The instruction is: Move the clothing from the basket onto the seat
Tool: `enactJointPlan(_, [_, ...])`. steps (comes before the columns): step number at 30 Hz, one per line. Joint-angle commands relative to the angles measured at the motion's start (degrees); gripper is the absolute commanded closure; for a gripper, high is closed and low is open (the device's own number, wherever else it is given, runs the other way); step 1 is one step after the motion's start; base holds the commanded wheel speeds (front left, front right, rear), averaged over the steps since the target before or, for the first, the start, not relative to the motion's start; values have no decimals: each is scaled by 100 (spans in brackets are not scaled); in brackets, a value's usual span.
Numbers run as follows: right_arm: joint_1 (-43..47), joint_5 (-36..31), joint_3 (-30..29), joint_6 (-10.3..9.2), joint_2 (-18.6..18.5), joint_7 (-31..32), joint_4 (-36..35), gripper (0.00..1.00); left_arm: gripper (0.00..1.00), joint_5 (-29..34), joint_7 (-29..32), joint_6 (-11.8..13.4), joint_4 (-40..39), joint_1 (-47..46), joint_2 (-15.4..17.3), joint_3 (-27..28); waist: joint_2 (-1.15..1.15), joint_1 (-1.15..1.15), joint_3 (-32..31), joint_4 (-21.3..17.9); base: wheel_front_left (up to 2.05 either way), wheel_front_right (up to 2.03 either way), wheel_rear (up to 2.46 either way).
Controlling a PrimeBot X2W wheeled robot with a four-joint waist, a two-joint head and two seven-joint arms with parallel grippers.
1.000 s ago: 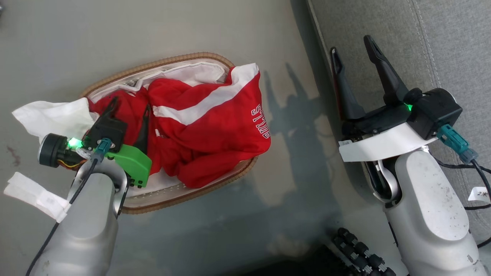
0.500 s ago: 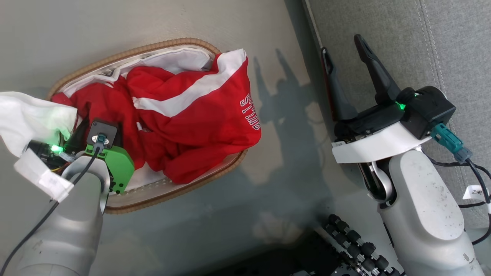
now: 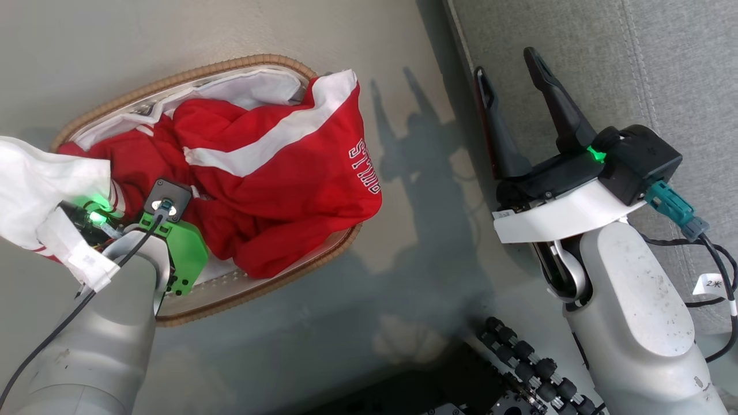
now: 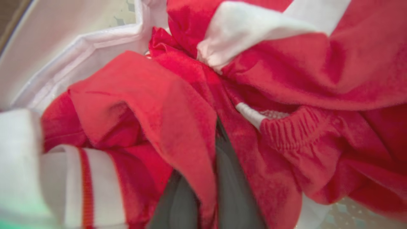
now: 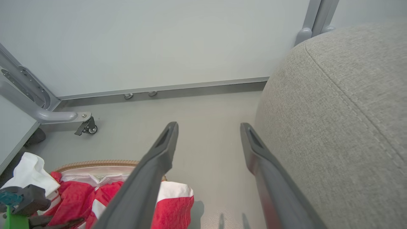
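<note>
Looking down from the head view, we find the soft red, white-striped sports clothing [image 3: 288, 173] heaped in the oval white perforated plastic basket [image 3: 259, 57] with its brown woven rim. The basket stands on the smooth grey floor [image 3: 173, 34], near the large grey woven-fabric seat [image 3: 634, 57] but apart from it. One lettered red panel hangs over the rim on the side towards the seat. A plain white lining [image 3: 253, 92] shows at the far end of the basket.

The left gripper [image 4: 210, 143] is sunk into the heap. In the left wrist view its two dark fingers [image 4: 235, 197] stand close together with a fold of red clothing [image 4: 286, 79] pinched between them.

The right gripper [image 3: 506, 64] hangs above the seat's edge with its jaws spread wide and nothing between them. In the right wrist view we see the right gripper [image 5: 209, 126] pointing along the floor, the seat [image 5: 343, 111] on one side and the clothing [image 5: 175, 210] on the other.
</note>
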Motion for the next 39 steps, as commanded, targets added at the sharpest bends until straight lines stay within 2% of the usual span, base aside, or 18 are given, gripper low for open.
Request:
enactJointPlan(1, [-65,37,7,-4,-13,-28,11,0,100,-77,-45,-19,28,59,4,41,0,0,-59,-19,0,0,0])
enactJointPlan(7, [2,16,80,-4,-15,-29,111,0,100,-498,-152,14,-148,275,-23,349,0,0,-400,-52,0,0,0])
enactJointPlan(18, [328,-189,-77,-5,-18,-29,379,0,100,-899,-141,-72,-1647,1180,-118,542,0,0,-1442,214,0,0,0])
enactJointPlan(39, [1698,-627,-337,-4,-18,-29,761,0,100,-1189,-143,-125,-4195,2885,-674,1086,0,0,-3807,990,0,0,0])
